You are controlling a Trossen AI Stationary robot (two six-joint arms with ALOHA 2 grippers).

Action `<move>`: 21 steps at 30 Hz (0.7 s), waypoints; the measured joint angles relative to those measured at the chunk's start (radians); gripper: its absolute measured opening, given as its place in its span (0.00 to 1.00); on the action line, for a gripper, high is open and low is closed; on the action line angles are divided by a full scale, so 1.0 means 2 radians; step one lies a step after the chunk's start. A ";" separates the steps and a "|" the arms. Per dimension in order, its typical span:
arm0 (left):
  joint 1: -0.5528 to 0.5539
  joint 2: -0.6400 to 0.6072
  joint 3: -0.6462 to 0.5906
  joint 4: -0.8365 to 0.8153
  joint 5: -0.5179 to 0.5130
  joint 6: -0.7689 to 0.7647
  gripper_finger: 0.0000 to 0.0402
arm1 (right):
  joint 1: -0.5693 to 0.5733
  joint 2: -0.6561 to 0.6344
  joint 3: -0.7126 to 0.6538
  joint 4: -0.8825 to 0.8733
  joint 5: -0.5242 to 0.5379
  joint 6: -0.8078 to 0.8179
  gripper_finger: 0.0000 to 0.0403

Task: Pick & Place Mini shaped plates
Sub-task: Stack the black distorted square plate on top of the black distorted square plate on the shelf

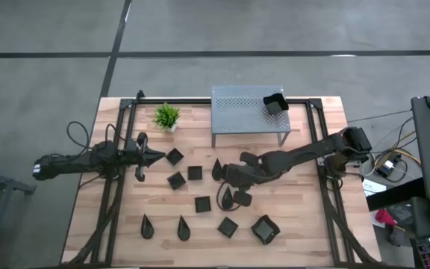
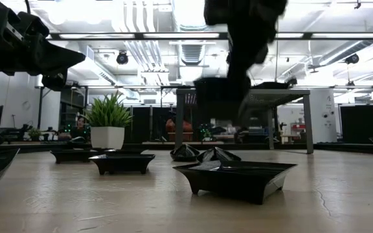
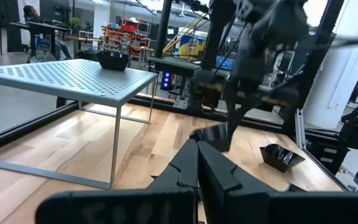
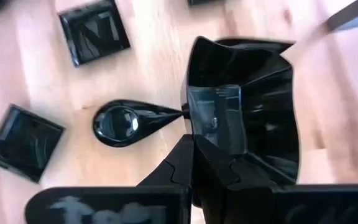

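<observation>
Several small black plates lie flat on the wooden table (image 1: 125, 217): squares (image 1: 175, 156) (image 1: 203, 203), teardrops (image 1: 147, 226) (image 1: 183, 229) and a deeper square (image 1: 265, 229). One deep square plate (image 1: 275, 103) stands on the grey perforated shelf (image 1: 237, 108). My right gripper (image 1: 239, 190) is over the table's middle, shut on another deep square plate (image 4: 253, 106), seen up in the air in the low view (image 2: 215, 90). My left gripper (image 1: 144, 155) (image 3: 197, 165) hovers shut over the table's left part, holding nothing. My right gripper holds the deep square plate by one side of its raised rim (image 4: 191, 87), pinched with one finger (image 4: 215, 118) inside the bowl and the other outside. The fingers come from above, pointing down. The plate is lifted clear of the table and hangs roughly level below the fingers.
A small green potted plant (image 1: 167, 116) stands at the far left beside the shelf. Black frame rails (image 1: 114, 187) (image 1: 327, 164) run along the table's left and right sides. A teardrop plate (image 4: 126, 123) lies below the held one's edge, and square plates (image 4: 95, 31) lie off to the side.
</observation>
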 joint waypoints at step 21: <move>0.000 0.000 0.000 0.000 0.000 0.000 0.01 | -0.054 -0.001 0.337 -0.386 0.176 0.249 0.02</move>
